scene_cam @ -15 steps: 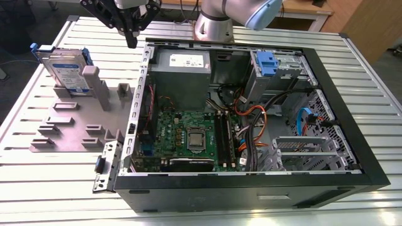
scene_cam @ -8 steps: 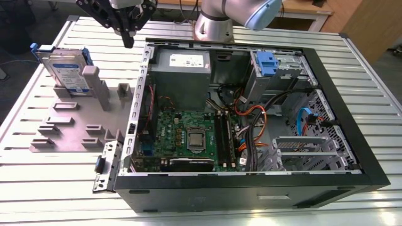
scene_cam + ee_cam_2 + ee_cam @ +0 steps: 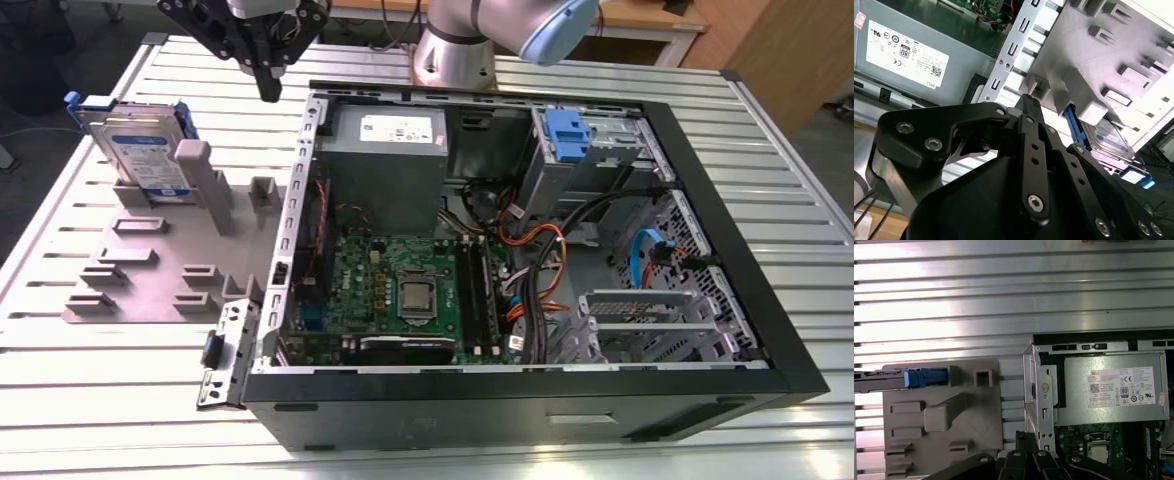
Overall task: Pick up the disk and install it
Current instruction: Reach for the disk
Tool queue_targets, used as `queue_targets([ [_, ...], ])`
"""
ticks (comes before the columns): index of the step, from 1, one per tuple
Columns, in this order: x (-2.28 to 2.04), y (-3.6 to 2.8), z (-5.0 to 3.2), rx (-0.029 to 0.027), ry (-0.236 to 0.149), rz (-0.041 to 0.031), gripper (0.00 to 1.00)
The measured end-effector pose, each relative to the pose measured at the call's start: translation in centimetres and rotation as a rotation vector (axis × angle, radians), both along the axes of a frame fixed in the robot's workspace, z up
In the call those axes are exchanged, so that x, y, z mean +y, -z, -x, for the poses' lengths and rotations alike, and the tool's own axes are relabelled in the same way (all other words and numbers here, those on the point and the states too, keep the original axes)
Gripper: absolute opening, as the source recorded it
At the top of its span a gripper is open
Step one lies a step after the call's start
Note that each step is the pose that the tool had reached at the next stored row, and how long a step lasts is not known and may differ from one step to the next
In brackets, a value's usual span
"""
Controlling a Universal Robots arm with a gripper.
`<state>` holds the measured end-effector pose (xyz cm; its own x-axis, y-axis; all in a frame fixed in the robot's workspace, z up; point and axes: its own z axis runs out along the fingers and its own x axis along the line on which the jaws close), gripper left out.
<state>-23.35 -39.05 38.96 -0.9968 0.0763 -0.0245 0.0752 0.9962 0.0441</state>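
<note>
The disk [image 3: 140, 150], a silver-grey drive with a white-and-blue label in a blue carrier, stands on edge in a grey slotted holder [image 3: 147, 270] at the exterior view's left. It is edge-on in the first wrist view [image 3: 904, 377] and partly behind the holder in the second wrist view [image 3: 1109, 140]. My black gripper [image 3: 271, 92] hangs above the table between the holder and the open computer case [image 3: 747, 250], to the disk's right and clear of it. Its fingers [image 3: 1026, 99] meet at the tips with nothing between them, as they also do in the first wrist view [image 3: 1026, 436].
The case lies open on a slatted metal table [image 3: 107, 400]. Inside are a grey power supply [image 3: 387, 150] with a white sticker, a green motherboard [image 3: 400, 290], cables and a drive bay with a blue bracket [image 3: 567, 135]. The arm's base [image 3: 454, 50] stands behind the case.
</note>
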Motion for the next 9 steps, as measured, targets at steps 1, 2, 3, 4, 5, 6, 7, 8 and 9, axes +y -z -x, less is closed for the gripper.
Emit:
queue_targets([
  [1, 0.00, 0.00, 0.02, 0.0000, 0.000, 0.0000, 0.11],
  [2, 0.00, 0.00, 0.03, 0.0000, 0.000, 0.0000, 0.11],
  [3, 0.00, 0.00, 0.05, 0.0000, 0.000, 0.0000, 0.11],
  [4, 0.00, 0.00, 0.06, 0.0000, 0.000, 0.0000, 0.11],
  [5, 0.00, 0.00, 0.06, 0.0000, 0.000, 0.0000, 0.11],
  [6, 0.00, 0.00, 0.06, 0.0000, 0.000, 0.0000, 0.11],
  [7, 0.00, 0.00, 0.09, 0.0000, 0.000, 0.0000, 0.11],
  [8, 0.00, 0.00, 0.12, 0.0000, 0.000, 0.0000, 0.11],
  [9, 0.00, 0.00, 0.14, 0.0000, 0.000, 0.0001, 0.11],
])
